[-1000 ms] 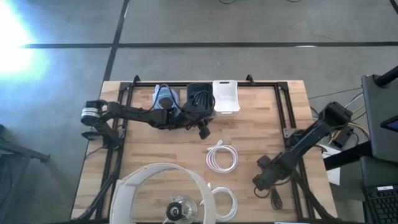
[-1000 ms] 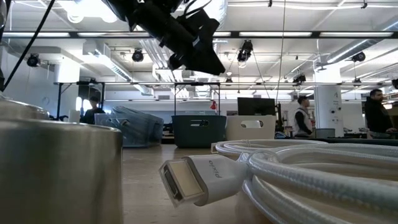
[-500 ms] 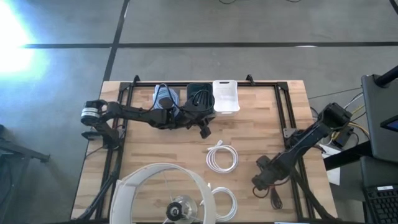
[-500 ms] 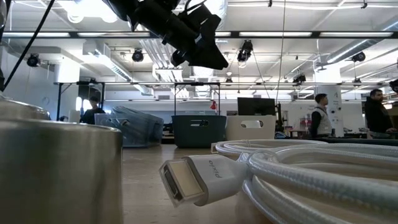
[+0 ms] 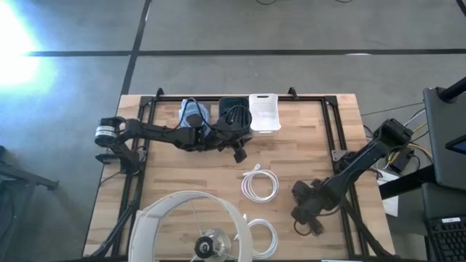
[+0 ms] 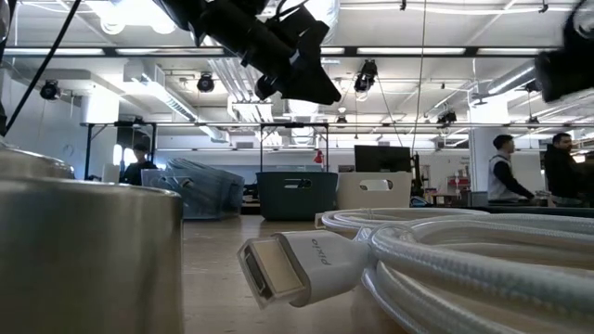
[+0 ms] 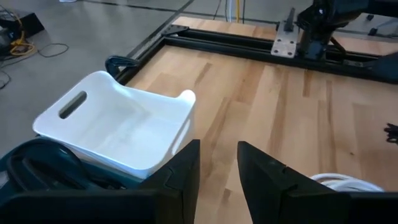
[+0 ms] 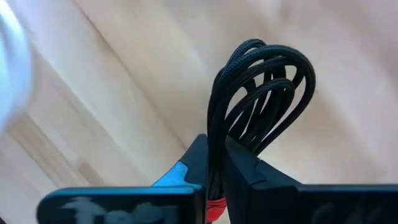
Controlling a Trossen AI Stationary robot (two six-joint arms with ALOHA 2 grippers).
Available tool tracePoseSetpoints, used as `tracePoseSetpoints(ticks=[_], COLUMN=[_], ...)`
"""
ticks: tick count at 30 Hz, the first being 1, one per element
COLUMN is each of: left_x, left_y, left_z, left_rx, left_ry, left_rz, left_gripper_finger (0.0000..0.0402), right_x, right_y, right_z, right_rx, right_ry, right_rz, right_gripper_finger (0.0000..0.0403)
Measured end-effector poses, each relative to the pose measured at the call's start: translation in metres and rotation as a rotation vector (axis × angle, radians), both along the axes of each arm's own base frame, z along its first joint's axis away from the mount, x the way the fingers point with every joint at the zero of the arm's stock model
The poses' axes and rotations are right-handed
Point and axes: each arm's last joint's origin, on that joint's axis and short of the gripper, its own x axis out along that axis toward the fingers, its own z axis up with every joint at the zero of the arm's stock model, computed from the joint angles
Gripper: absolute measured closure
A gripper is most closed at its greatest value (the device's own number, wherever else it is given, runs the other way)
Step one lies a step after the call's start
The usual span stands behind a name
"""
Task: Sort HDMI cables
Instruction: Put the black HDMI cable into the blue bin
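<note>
Here the right gripper [image 8: 214, 163] pinches a coiled black braided HDMI cable [image 8: 261, 93] clear of the wooden table [image 5: 182, 175], ready for binning; the left gripper [image 7: 217, 163] waits slightly parted, empty, beside the white plastic bin [image 7: 118, 127].

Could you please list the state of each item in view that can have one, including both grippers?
Left gripper: open, empty, above the table by the bins.
Right gripper: shut on black cable.
Black cable: coiled, held off the table.
White bin: empty.
Dark bin: holds black cable.
Blue bin: holds cable.
White cable: coiled, lying mid-table.
Second white cable: coiled, near front edge.
</note>
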Motion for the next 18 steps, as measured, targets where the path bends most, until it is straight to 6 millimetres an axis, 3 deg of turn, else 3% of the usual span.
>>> tracePoseSetpoints(ticks=[9, 18], left_x=[-0.002, -0.002], left_y=[-0.008, -0.017], left_z=[-0.008, -0.012], left_rx=[-0.033, -0.053], left_ry=[0.018, 0.023], left_rz=[-0.027, -0.041], left_gripper_finger=[0.0291, 0.0291], right_x=[0.019, 0.033], right_y=[-0.030, -0.080], right_z=[0.051, 0.098], right_rx=[-0.436, -0.842], right_ry=[-0.450, -0.619], right_rz=[0.020, -0.086], right_gripper_finger=[0.0382, 0.0381])
